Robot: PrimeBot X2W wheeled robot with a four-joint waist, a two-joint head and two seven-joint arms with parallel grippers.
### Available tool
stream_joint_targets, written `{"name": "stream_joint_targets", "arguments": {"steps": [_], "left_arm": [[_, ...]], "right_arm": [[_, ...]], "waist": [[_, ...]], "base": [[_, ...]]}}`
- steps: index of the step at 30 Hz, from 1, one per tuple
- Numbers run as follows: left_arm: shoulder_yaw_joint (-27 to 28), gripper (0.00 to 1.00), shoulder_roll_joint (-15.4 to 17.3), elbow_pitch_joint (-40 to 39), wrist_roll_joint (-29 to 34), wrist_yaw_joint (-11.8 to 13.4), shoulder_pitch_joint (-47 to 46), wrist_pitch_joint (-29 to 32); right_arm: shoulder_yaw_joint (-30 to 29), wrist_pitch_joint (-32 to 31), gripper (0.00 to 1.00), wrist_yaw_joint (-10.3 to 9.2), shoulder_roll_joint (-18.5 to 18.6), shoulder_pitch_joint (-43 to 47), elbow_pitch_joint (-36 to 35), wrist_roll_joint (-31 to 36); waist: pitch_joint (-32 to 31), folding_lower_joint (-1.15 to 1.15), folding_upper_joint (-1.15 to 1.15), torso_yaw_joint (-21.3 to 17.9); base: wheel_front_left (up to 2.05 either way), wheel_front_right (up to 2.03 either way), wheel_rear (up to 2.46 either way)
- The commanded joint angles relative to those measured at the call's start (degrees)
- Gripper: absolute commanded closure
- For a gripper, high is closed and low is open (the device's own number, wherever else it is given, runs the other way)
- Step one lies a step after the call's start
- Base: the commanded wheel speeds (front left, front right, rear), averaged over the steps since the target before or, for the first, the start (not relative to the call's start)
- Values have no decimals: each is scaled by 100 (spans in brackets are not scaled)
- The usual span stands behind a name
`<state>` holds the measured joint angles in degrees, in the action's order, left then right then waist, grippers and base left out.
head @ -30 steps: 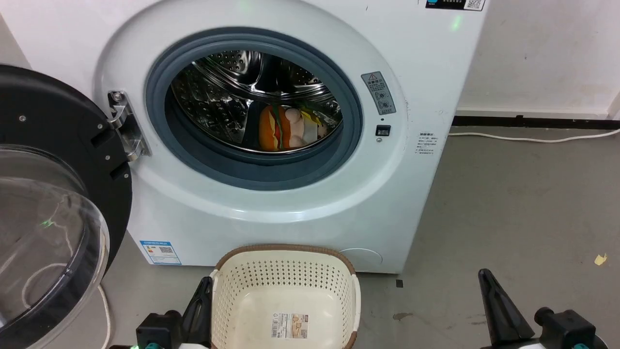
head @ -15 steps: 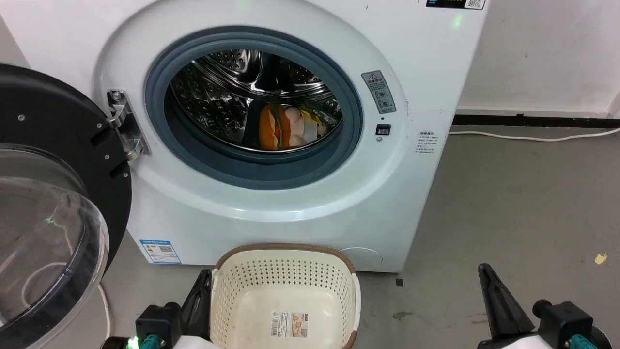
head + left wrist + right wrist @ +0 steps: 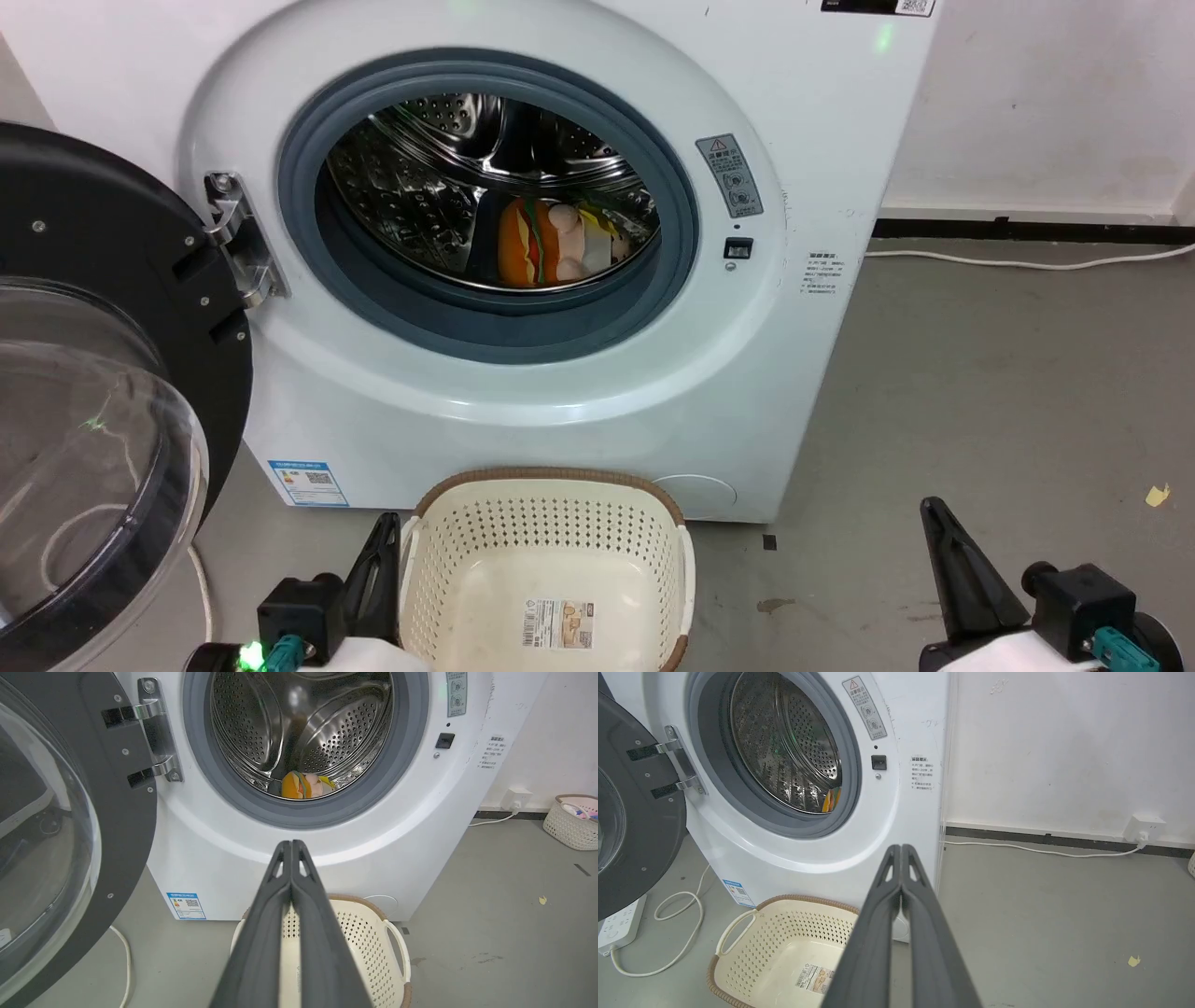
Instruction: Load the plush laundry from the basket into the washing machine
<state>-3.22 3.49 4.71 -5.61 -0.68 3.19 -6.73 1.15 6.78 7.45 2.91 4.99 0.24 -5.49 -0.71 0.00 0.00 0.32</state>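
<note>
The plush laundry [image 3: 551, 245] lies low in the steel drum of the washing machine [image 3: 523, 401], just behind the grey gasket lip at the centre of the head frame. The door [image 3: 103, 280] is swung wide to the left, which I take as keeping the port unobstructed. The basket [image 3: 549, 478] sits on the floor directly below the port, I'd say for a short lift. Its bottom shows the label sticker [image 3: 558, 623], so I judge the loading done.

The left gripper [image 3: 291, 845] is closed on nothing, just beside the basket at lower left. The right gripper [image 3: 901, 848] is also pressed closed and bare, at lower right. Both are parked low, clear of the port.

The toy looks soft and squat: an orange burger striped green and red on its left side, a pink face and yellow cloth on its right.
</note>
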Motion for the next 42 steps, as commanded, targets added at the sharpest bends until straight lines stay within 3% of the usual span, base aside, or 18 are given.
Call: {"name": "stream_joint_targets", "arguments": {"steps": [1,42], "left_arm": [[23,100,-9,-54,73,18,-109,37],[253,100,-49,-375,448,56,-270,526]], "right_arm": [[-15,-37,100,2,-2,-106,-11,63],[-92,-530,100,3,-3,-408,-21,436]], "waist": [[2,0,0,-1],[55,0,0,-24]], "base": [[0,0,0],[0,0,0]]}}
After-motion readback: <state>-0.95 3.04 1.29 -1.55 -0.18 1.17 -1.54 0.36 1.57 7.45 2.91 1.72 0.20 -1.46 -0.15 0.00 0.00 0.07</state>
